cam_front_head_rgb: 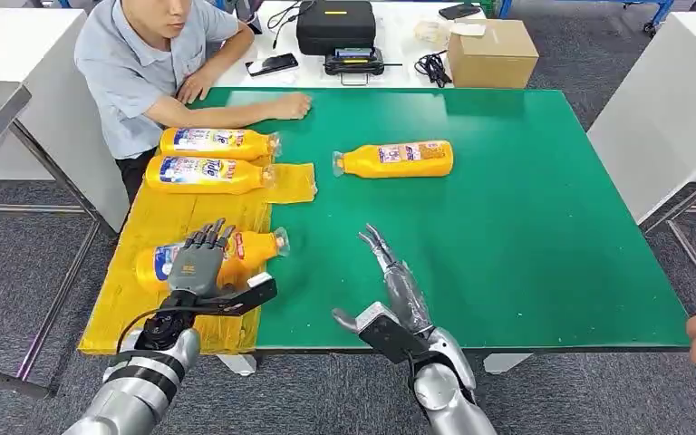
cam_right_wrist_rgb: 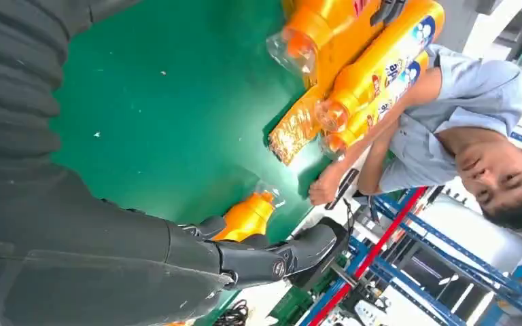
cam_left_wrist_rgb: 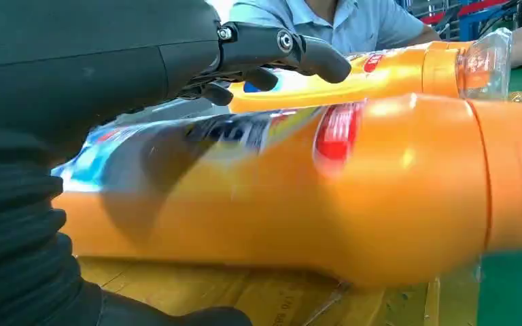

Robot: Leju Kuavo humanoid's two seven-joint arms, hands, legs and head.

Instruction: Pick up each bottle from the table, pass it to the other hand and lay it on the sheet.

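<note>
The green surface (cam_front_head_rgb: 526, 236) carries a yellow sheet (cam_front_head_rgb: 145, 299) along its left side, in front of a seated person (cam_front_head_rgb: 145, 63). 3 bottles lie on the sheet with their caps pointing toward the green: 2 at the far end (cam_front_head_rgb: 213, 143) (cam_front_head_rgb: 204, 174), touching side by side, and a near bottle (cam_front_head_rgb: 236, 249) under the left hand (cam_front_head_rgb: 198, 258). That hand lies over the near bottle's body with its fingers (cam_front_head_rgb: 210, 236) stretched along the top; whether they grip it or merely rest on it, I cannot tell. The bottle already sits on the sheet.

A 4th bottle (cam_front_head_rgb: 397, 159) lies on the bare green, long axis across the surface, cap toward the sheet. It sits beyond and just right of the right hand (cam_front_head_rgb: 397, 281), which hovers with fingers apart, holding nothing, pointing roughly at it. The right hand is plainly the nearer; I judge the next pick falls to it, reaching forward to take the bottle across its body.
</note>
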